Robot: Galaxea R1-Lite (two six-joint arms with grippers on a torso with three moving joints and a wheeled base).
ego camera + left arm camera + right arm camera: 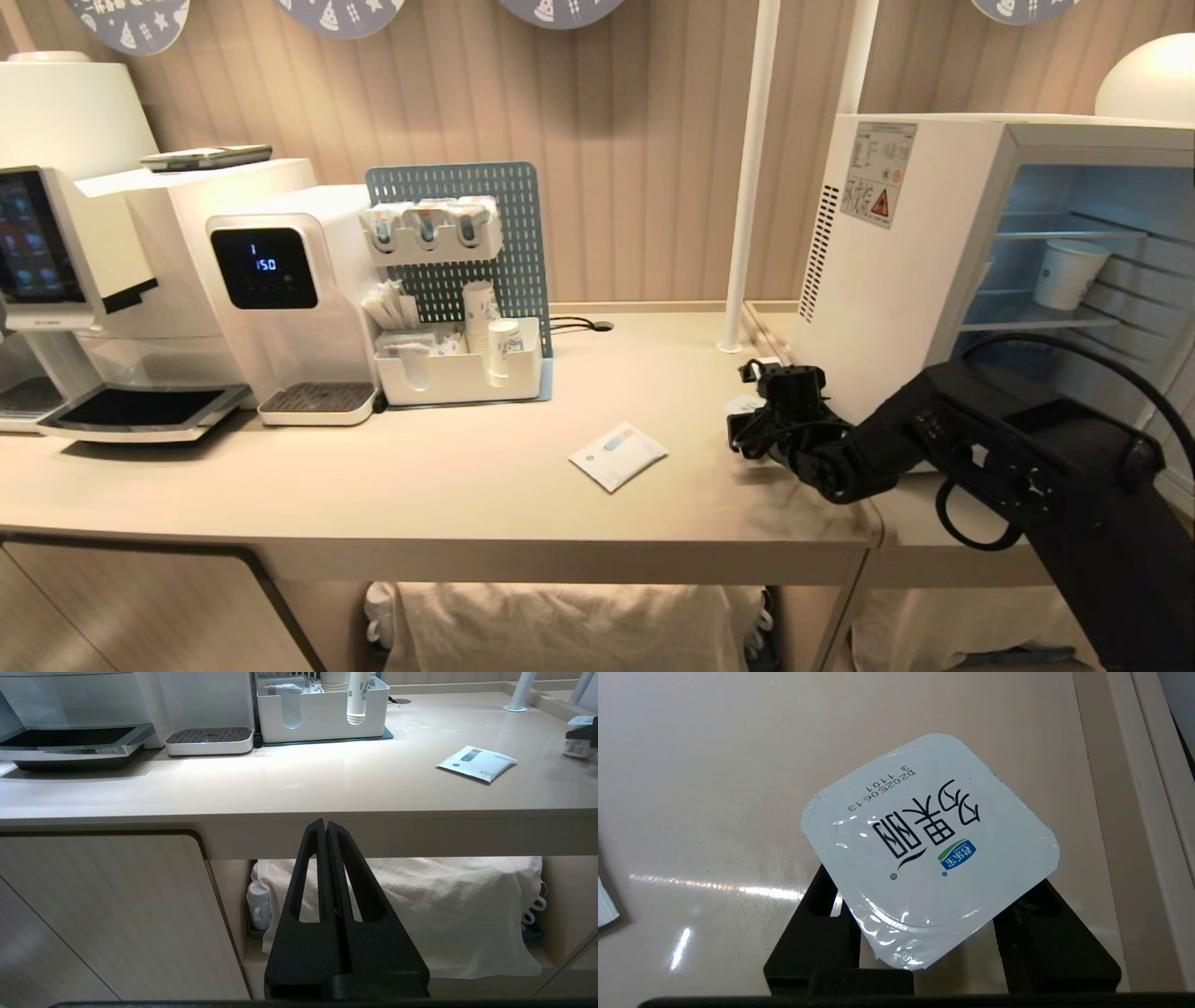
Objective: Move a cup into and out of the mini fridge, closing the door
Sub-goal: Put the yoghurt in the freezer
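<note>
The cup point(924, 849), a small white pot with a square foil lid, stands on the counter beside the mini fridge point(896, 280). My right gripper point(927, 891) reaches in nearly level at it, one finger on each side of the pot beneath the lid, shut on it. From the head the cup point(744, 408) is a white patch under my right gripper point(752, 425). The fridge stands open, showing wire shelves; its door is out of view. My left gripper point(327, 823) is parked, shut and empty, below the counter's front edge.
A taller paper cup point(1069, 273) sits on a fridge shelf. A white sachet point(618, 455) lies mid-counter. An organiser with paper cups point(462, 373), a water dispenser point(280, 299) and a coffee machine point(65, 280) line the back left. A white pole point(747, 187) rises beside the fridge.
</note>
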